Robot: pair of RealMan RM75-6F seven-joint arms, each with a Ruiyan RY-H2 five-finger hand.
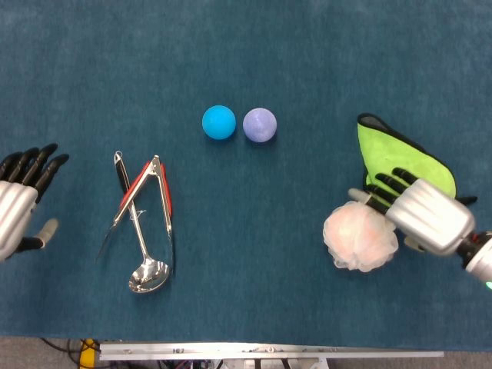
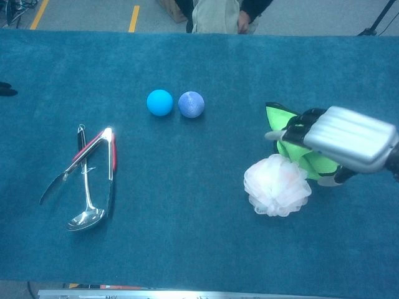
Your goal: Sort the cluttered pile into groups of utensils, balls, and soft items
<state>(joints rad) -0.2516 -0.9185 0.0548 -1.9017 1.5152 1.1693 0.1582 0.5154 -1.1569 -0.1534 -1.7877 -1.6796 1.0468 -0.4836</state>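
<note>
My right hand [image 1: 419, 215] hovers with fingers spread, holding nothing; the pink loofah [image 1: 360, 237] sits just left of it beside the green cloth [image 1: 396, 165], near the surface's right edge.

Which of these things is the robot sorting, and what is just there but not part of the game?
Being sorted: tongs, ladle, blue ball, purple ball, green cloth, pink bath puff.

Just there: teal table cover, the person standing behind the table, yellow floor lines.
</note>
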